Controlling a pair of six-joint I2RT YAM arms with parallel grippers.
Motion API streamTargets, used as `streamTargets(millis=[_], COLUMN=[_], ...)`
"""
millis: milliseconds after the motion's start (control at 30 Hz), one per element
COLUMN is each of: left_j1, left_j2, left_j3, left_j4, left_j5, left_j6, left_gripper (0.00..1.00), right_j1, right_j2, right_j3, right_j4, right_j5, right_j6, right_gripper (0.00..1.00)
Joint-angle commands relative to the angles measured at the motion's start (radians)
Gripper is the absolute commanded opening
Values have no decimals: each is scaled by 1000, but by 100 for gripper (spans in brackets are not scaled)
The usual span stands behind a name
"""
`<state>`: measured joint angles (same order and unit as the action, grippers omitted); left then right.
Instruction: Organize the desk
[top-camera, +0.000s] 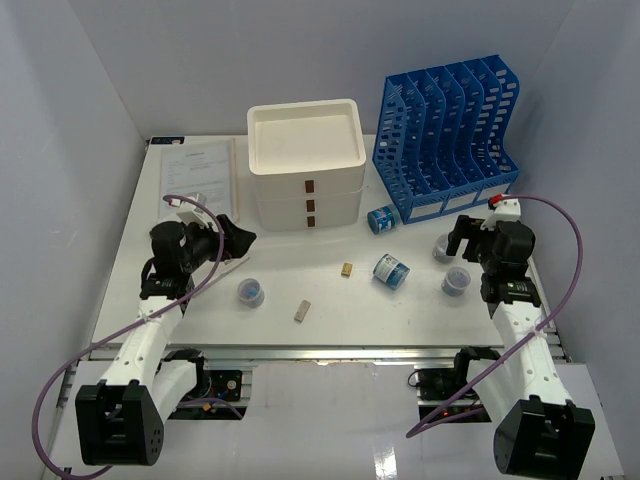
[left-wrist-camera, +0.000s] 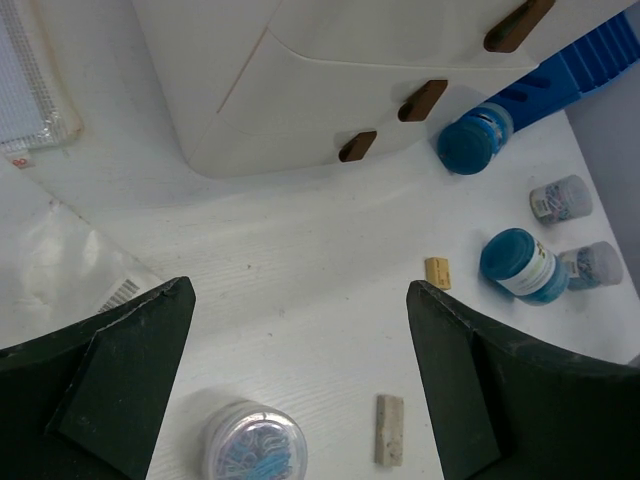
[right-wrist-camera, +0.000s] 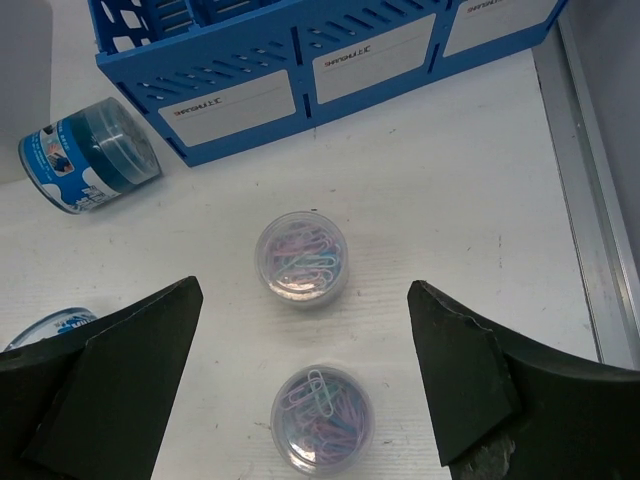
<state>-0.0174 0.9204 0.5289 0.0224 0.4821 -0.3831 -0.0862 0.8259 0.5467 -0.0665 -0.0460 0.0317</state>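
The white desk (top-camera: 200, 310) carries scattered small items. My left gripper (top-camera: 238, 240) hangs open above its left middle; in the left wrist view (left-wrist-camera: 300, 290) a clear tub of paper clips (left-wrist-camera: 253, 443) and a beige eraser (left-wrist-camera: 389, 429) lie below between the fingers, untouched. A small yellow eraser (left-wrist-camera: 437, 272) and two blue-lidded jars (left-wrist-camera: 520, 265) (left-wrist-camera: 475, 143) lie further right. My right gripper (top-camera: 462, 238) is open over two more clip tubs (right-wrist-camera: 301, 257) (right-wrist-camera: 322, 416), holding nothing.
A cream three-drawer box (top-camera: 300, 165) stands at the back centre, with a blue slotted file rack (top-camera: 445, 135) to its right. Papers in plastic sleeves (top-camera: 195, 170) lie at the back left. A metal rail (top-camera: 330, 350) runs along the front edge. Grey walls enclose the sides.
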Motion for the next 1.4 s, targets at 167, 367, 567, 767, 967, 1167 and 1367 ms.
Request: streamTargets(millis=[167, 367, 567, 767, 967, 1167, 1367], left_j1=[-30, -198, -313, -399, -501, -577, -599], left_j2=[-42, 112, 274, 436, 558, 628, 691], left_j3=[13, 122, 309, 470, 615, 731, 824], left_j4=[122, 145, 76, 40, 3, -125, -215], left_j5=[170, 41, -217, -340, -525, -742, -862], left_j6=[-356, -392, -286, -223, -177, -168, -171], left_gripper=[98, 90, 86, 77, 73, 72, 72], right_j1=[4, 10, -7, -40, -70, -80, -82], right_j2=[-40, 78, 138, 136, 150, 160, 160], right_j3=[58, 147, 158, 114, 95, 96, 93], right_j4=[-146, -316, -275, -268, -268, -268, -269], right_j5=[-610, -885, -989, -1071, -1118, -1138, -1153], right_j6=[-440, -586, -533, -573, -584, -587, -585], right_gripper=[90, 90, 90, 91, 91, 91, 91])
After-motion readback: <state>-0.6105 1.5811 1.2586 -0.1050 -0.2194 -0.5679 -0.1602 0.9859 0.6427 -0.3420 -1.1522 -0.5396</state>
